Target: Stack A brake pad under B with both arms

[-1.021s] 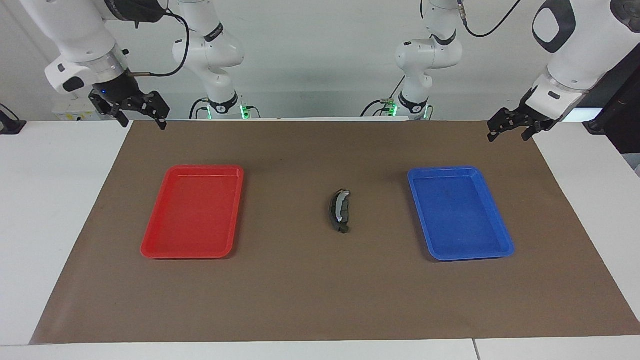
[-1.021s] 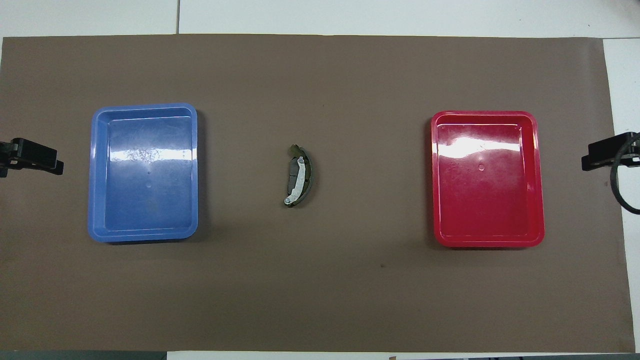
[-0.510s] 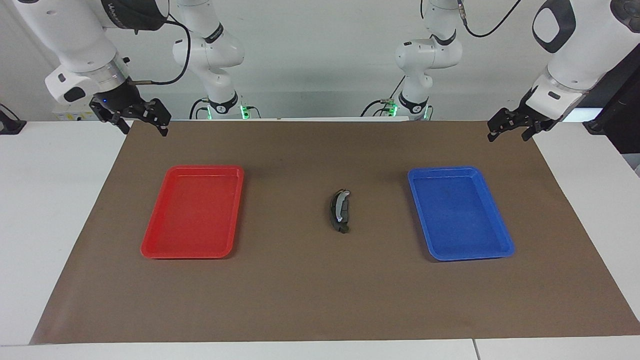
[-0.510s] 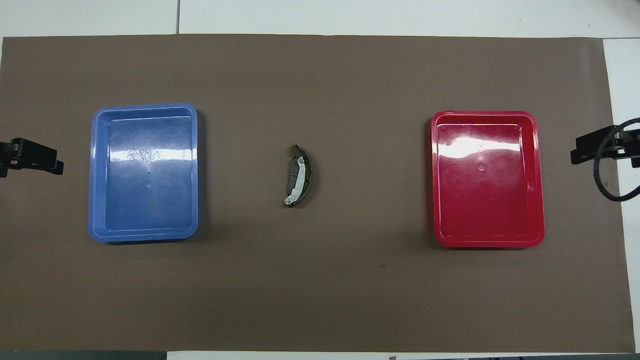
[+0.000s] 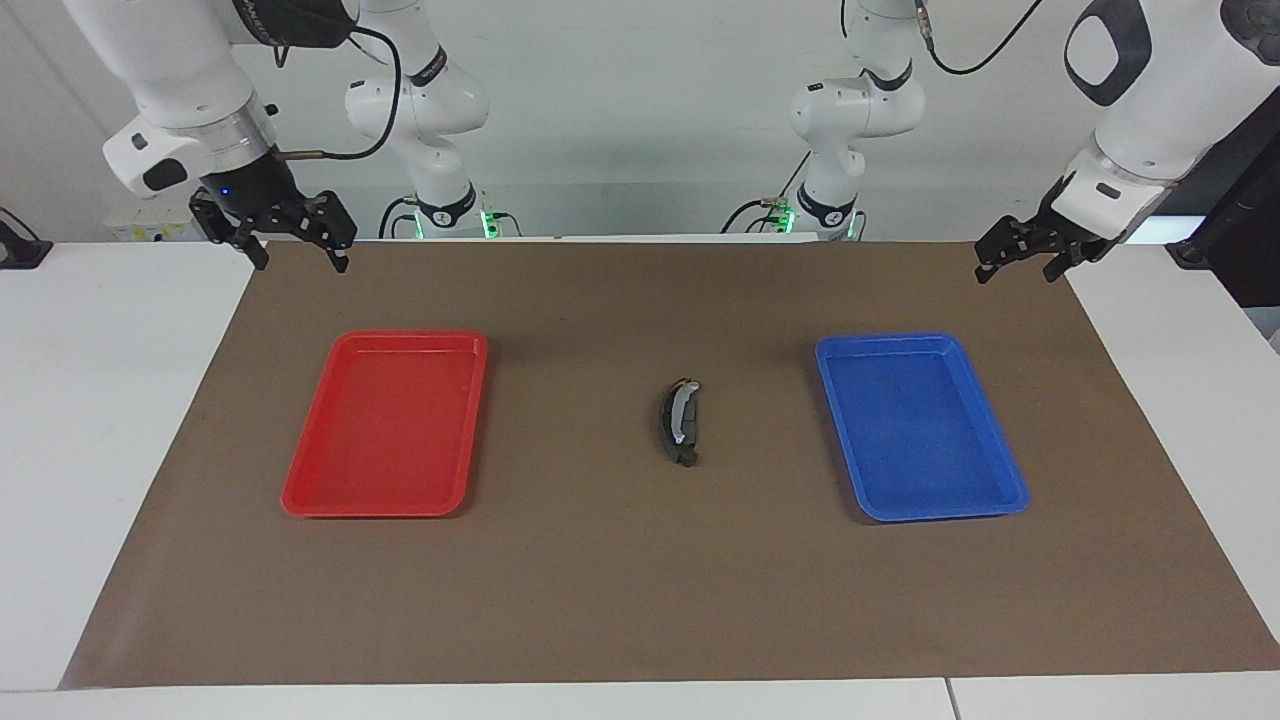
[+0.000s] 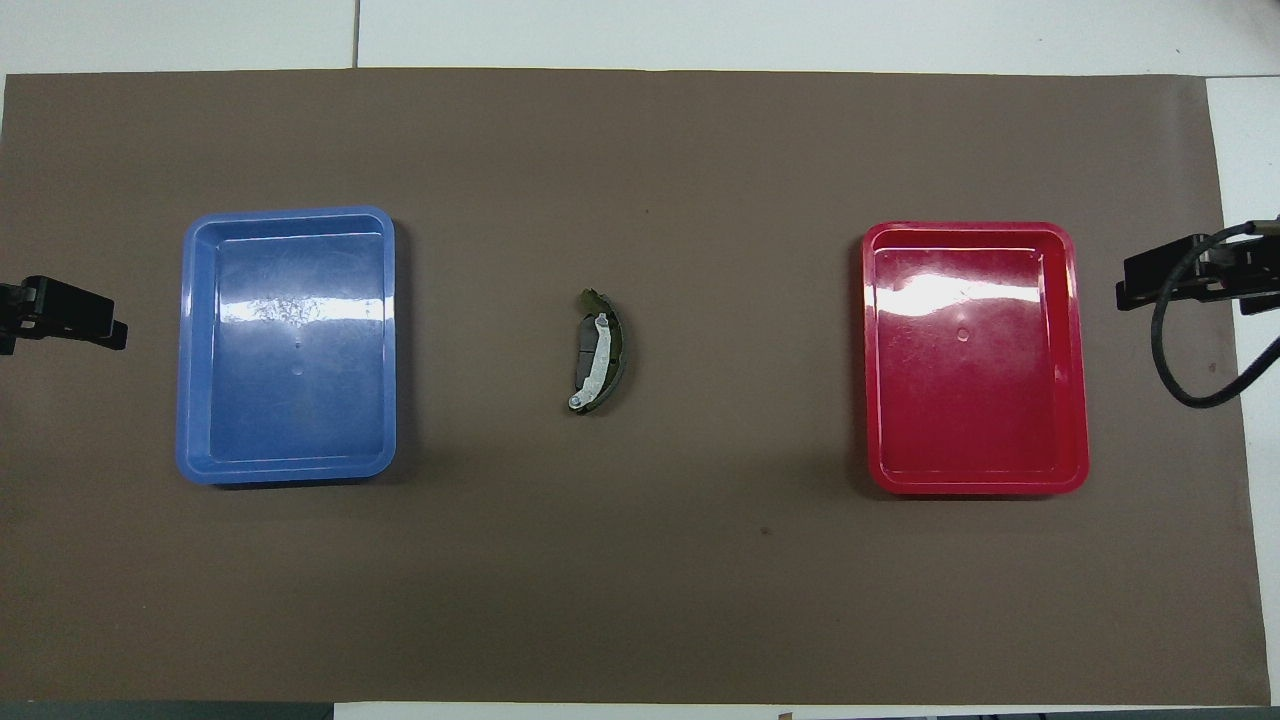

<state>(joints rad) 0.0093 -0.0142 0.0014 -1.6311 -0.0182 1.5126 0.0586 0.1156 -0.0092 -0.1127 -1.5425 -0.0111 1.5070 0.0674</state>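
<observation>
B (image 5: 681, 409), the long crescent piece with a pale band, lies in the middle of the brown mat, between the two trays. It also shows in the overhead view (image 6: 599, 358). The A brake pad (image 6: 581, 363) shows as a short dark edge lying under B; in the facing view B hides most of it. My right gripper (image 5: 297, 250) is open and empty, up over the mat's side edge at the right arm's end; it shows in the overhead view too (image 6: 1170, 283). My left gripper (image 5: 1016, 262) is open and empty, and waits over the mat's side edge at the left arm's end (image 6: 62, 314).
A red tray (image 5: 304, 497) lies toward the right arm's end and a blue tray (image 5: 1006, 497) toward the left arm's end. Both hold nothing. The brown mat (image 5: 620, 600) covers most of the white table.
My right gripper has moved a little inward over the mat's edge toward the red tray. The left arm and the stacked brake pieces have not moved.
</observation>
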